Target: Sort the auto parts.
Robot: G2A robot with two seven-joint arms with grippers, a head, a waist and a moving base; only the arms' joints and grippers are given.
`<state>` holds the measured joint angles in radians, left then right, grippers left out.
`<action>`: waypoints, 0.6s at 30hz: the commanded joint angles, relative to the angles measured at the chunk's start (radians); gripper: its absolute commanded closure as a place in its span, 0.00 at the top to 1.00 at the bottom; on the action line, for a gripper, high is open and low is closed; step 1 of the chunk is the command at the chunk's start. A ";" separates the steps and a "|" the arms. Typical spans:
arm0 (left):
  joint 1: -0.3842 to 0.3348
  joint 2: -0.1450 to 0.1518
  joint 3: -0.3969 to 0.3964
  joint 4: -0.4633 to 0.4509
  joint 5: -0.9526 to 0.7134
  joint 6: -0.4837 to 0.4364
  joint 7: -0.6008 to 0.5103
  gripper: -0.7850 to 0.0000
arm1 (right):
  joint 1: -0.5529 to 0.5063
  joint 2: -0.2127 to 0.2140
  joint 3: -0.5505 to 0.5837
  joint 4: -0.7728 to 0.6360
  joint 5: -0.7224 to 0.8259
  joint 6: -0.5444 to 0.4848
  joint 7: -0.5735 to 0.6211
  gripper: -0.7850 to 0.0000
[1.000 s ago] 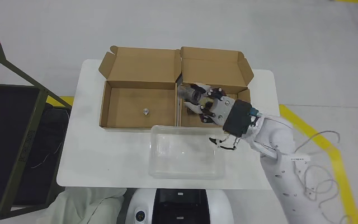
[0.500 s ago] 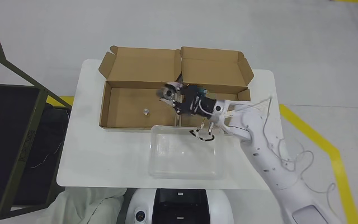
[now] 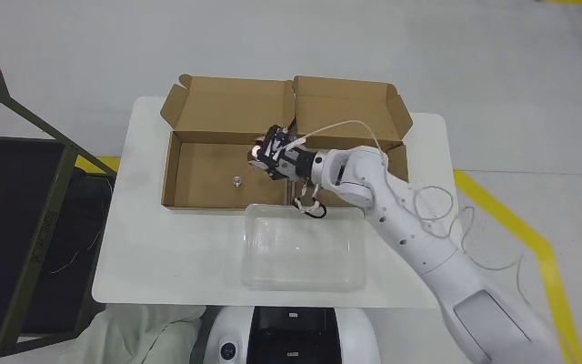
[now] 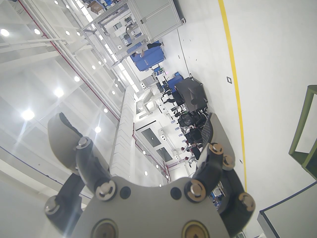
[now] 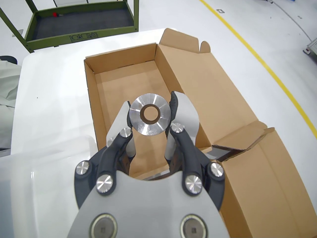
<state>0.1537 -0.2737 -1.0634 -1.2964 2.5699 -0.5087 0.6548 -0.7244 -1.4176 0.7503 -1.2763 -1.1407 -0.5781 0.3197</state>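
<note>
Right gripper (image 5: pixel 149 115) is clamped on a metal ring (image 5: pixel 148 129), its fingers pressing the rim from both sides. It hangs over the left cardboard box (image 3: pixel 205 173), at the end beside the right box (image 3: pixel 350 114). A small metal part (image 3: pixel 236 180) lies on the left box's floor. Left gripper (image 4: pixel 135 125) points sideways, fingers spread wide. Green cart (image 5: pixel 74 23) carries stencilled lettering on its rail.

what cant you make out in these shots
- Small silvery part in the left cardboard box: top view, too small to tell its shape.
- Floor of the right cardboard box: top view, mostly covered by the right arm.
- Silver metal ring in the right gripper: right wrist view, seen face-on, so its thickness is hidden.
</note>
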 commanded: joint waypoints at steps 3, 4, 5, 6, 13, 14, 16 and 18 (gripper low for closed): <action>0.000 0.000 0.000 0.000 0.000 0.000 0.000 1.00 | 0.037 -0.023 -0.037 0.066 0.043 0.004 0.041 0.00; 0.000 0.000 0.000 0.000 0.000 0.000 0.000 1.00 | 0.045 -0.028 -0.044 0.082 0.053 0.003 0.047 0.00; 0.000 0.000 0.000 0.000 0.000 0.000 0.000 1.00 | 0.053 -0.034 -0.052 0.097 0.062 0.001 0.048 0.00; 0.000 0.000 0.000 0.000 0.000 0.000 0.000 1.00 | 0.059 -0.039 -0.059 0.115 0.074 -0.003 0.047 0.00; 0.000 0.000 0.000 0.000 0.000 0.000 0.000 1.00 | 0.111 -0.081 -0.112 0.246 0.109 -0.006 0.054 0.00; 0.000 0.000 0.000 0.000 0.000 0.000 0.000 1.00 | 0.118 -0.087 -0.121 0.263 0.108 -0.001 0.057 0.00; 0.000 0.000 0.000 0.000 0.000 0.000 0.000 1.00 | 0.130 -0.101 -0.139 0.296 0.114 -0.001 0.058 0.00; 0.000 0.000 0.000 0.000 0.000 0.000 0.000 1.00 | 0.141 -0.114 -0.155 0.329 0.117 0.001 0.058 0.00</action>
<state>0.1537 -0.2737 -1.0634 -1.2964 2.5699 -0.5087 0.6548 -0.5884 -1.5257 0.6030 -0.9644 -1.0255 -0.5769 0.3781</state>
